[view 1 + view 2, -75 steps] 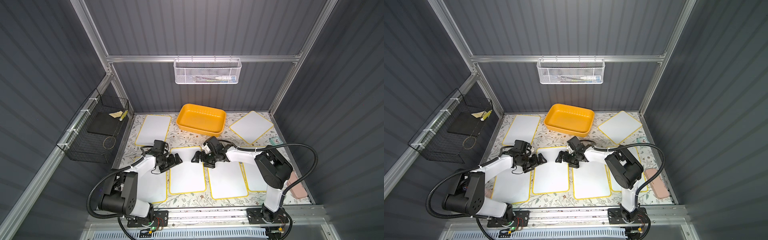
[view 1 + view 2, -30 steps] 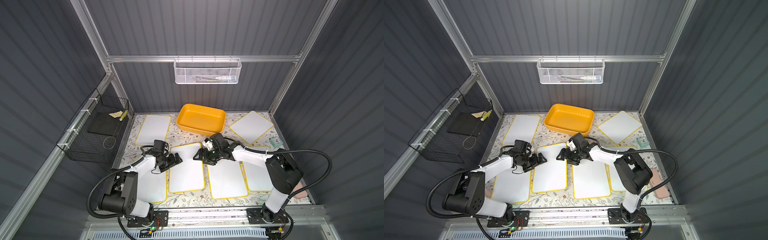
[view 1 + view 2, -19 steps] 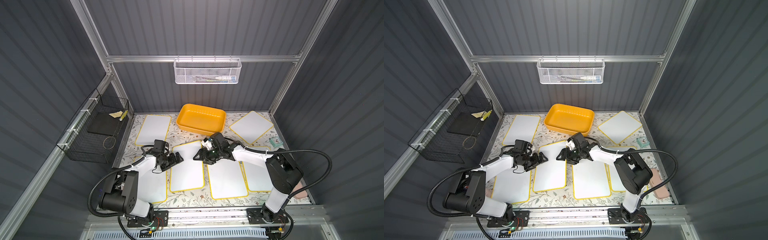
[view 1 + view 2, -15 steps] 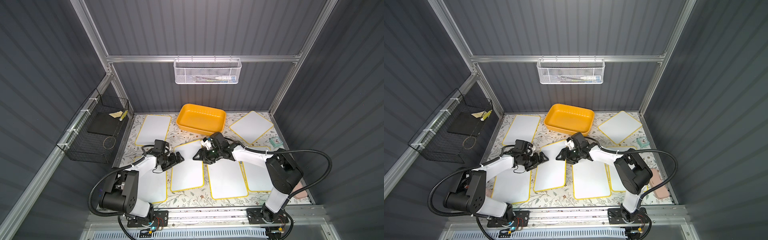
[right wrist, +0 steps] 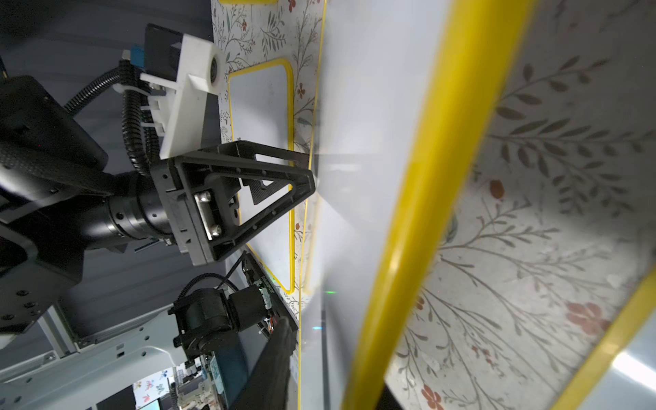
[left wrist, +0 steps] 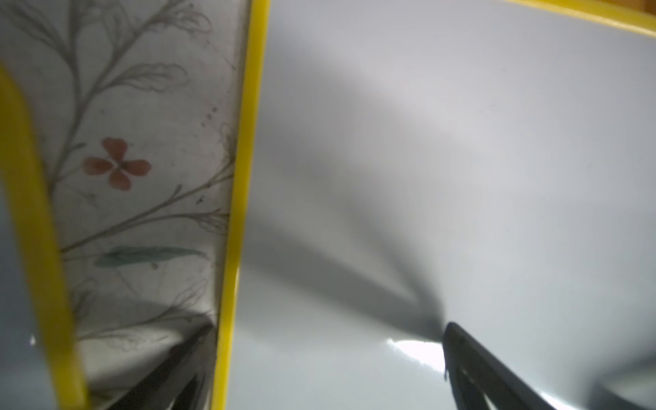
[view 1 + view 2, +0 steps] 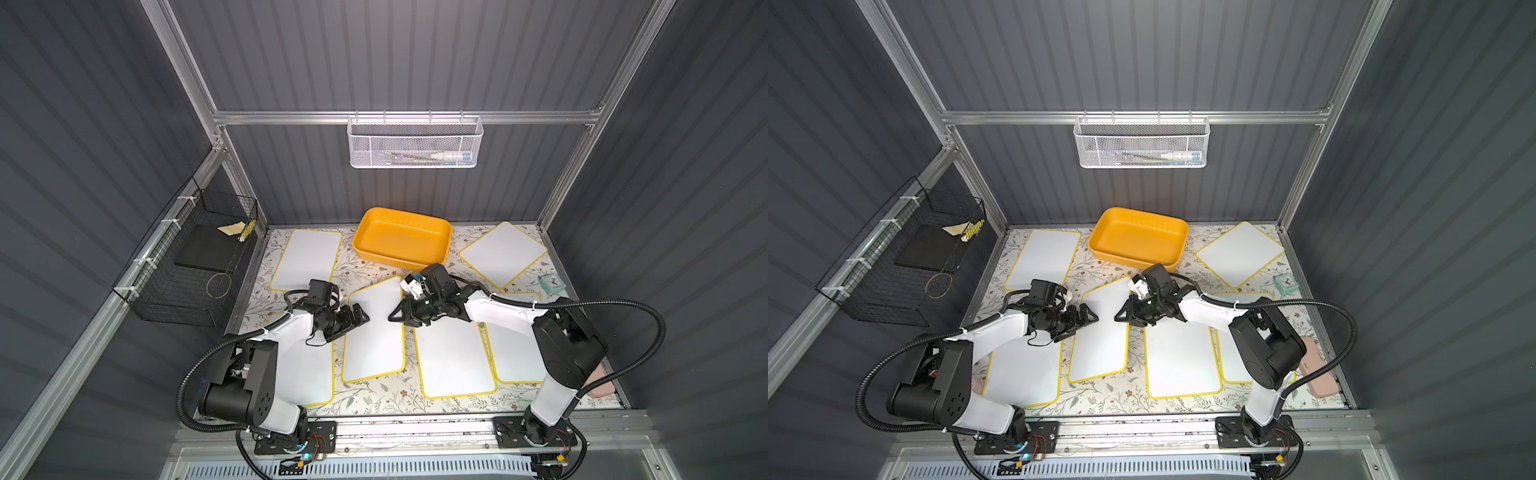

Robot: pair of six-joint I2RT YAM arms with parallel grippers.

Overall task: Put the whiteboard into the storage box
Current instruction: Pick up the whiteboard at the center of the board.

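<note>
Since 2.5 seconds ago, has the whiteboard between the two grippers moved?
Yes. The whiteboard has turned: its far right corner now lies closer to the storage box.

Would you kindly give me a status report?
Left gripper open astride middle white yellow-rimmed whiteboard. Right gripper shut on its rim. Yellow-orange plastic storage box empty; nothing between.

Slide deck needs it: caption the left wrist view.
Left gripper, open, straddles the whiteboard's yellow edge over the floral mat.
</note>
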